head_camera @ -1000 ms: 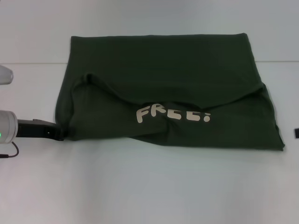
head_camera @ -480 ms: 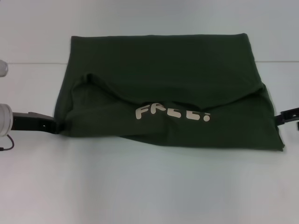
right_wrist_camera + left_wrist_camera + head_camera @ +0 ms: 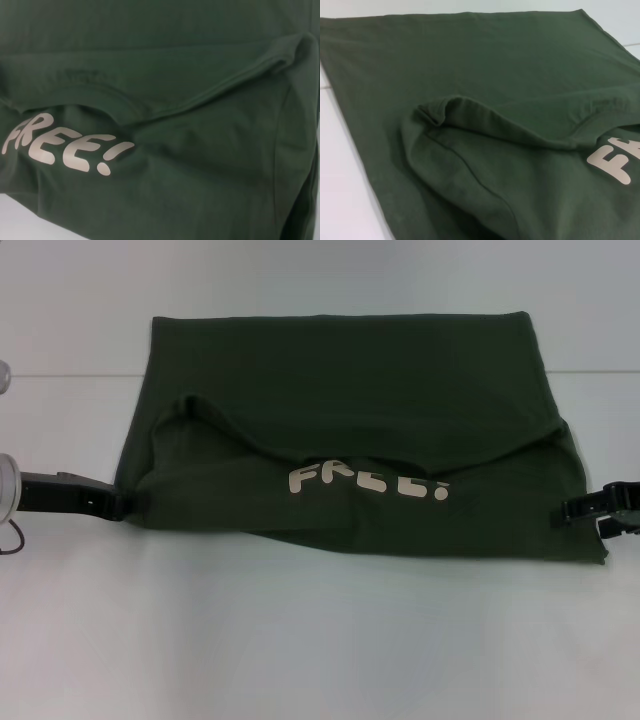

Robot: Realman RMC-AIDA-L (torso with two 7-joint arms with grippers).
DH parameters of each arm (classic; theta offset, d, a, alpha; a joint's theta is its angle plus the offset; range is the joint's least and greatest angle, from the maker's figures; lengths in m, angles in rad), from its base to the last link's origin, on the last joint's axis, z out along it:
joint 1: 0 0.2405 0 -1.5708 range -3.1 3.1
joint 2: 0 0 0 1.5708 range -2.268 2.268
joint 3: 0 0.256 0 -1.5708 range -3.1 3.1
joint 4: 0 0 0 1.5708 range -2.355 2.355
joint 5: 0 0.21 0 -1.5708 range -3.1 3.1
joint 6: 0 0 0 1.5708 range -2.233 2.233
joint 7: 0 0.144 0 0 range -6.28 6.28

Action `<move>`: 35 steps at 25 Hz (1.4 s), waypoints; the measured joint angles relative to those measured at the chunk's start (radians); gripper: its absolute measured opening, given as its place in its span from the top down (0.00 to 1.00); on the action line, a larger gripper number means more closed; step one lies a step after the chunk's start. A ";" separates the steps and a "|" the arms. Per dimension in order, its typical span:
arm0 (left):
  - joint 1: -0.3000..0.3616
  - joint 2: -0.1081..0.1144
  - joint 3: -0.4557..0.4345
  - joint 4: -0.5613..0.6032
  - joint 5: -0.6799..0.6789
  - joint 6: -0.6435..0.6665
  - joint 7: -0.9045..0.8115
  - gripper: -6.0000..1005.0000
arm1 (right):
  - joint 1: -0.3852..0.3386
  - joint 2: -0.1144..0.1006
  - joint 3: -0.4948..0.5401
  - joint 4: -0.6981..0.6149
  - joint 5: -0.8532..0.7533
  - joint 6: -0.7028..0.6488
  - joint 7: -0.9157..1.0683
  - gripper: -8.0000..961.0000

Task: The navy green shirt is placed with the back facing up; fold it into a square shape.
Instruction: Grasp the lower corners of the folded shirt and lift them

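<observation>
The navy green shirt lies spread across the white table, its near part folded back so the cream "FREE!" lettering faces up. My left gripper is at the shirt's near left corner, shut on the cloth edge. At the right edge of the shirt, my right gripper lies low with its tip over the cloth. The left wrist view shows the shirt with a raised fold running across it. Filling the right wrist view is the shirt and its lettering.
The white table stretches bare in front of the shirt. A pale line crosses the table surface behind the shirt's left side. Part of the left arm's grey body shows at the left border.
My right gripper came in from the right border and reached the shirt's right edge. My left gripper barely moved and stayed shut on the shirt's near left corner.
</observation>
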 joint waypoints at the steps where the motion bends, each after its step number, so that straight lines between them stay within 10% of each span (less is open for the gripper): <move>1: 0.000 -0.001 0.000 0.000 0.000 0.000 0.001 0.99 | 0.000 0.001 0.000 0.003 0.001 0.001 0.000 0.03; 9: -0.001 -0.005 0.000 0.000 0.000 -0.001 0.001 0.99 | 0.001 0.008 -0.001 0.032 0.001 0.007 0.003 0.04; 25: -0.002 -0.006 0.000 0.001 0.000 0.001 0.003 0.99 | -0.009 0.011 -0.048 0.037 -0.003 0.050 0.007 0.45; 35: -0.012 0.002 0.006 -0.007 0.005 0.022 -0.024 0.99 | -0.008 0.011 -0.084 0.029 -0.004 0.051 0.000 0.94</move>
